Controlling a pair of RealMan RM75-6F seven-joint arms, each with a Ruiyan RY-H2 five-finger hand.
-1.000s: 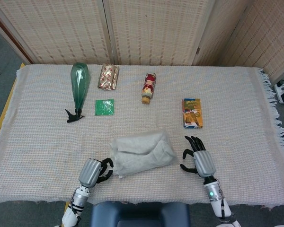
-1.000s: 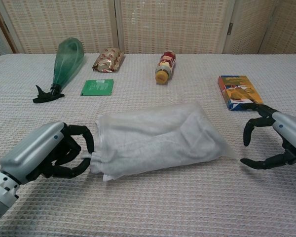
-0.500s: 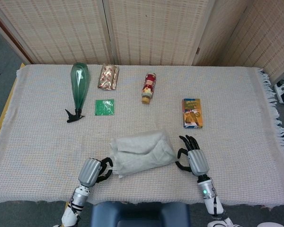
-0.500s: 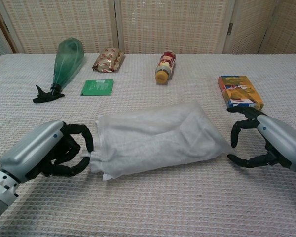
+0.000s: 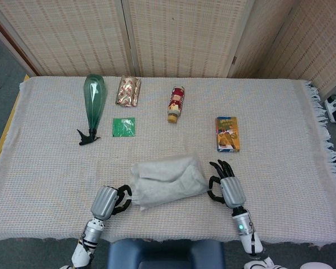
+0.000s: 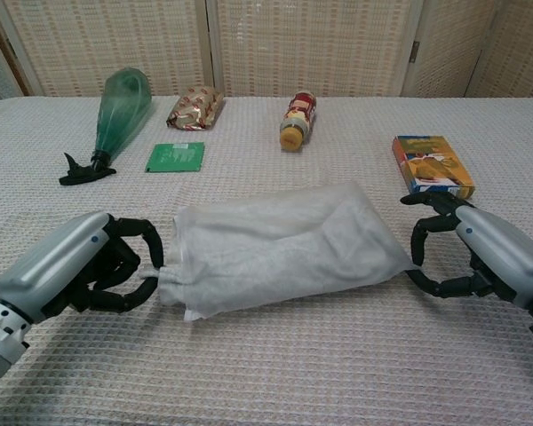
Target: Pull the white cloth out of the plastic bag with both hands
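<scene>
- White cloth in the plastic bag (image 6: 284, 244) at lower centre is being pinched by the left hand (image 6: 75, 266) at the bag's open end.
- Right hand (image 6: 480, 253), fingers spread, is closing in on the sealed end, readying the two-handed pull.

Bench (image 5: 280, 185) draped in cream woven cloth, bearing clear plastic bag holding white cloth (image 5: 167, 180), green spray bottle (image 5: 93, 103), foil snack packet (image 5: 128, 91), green sachet (image 5: 124, 126), sauce bottle (image 5: 176, 103), orange carton (image 5: 227, 134).

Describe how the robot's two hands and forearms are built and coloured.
Both the left hand and the right hand have a smooth silver-grey shell over the back and black jointed fingers. The wrists are ribbed, silver and black. In the head view, the right forearm shows a small green light.
</scene>
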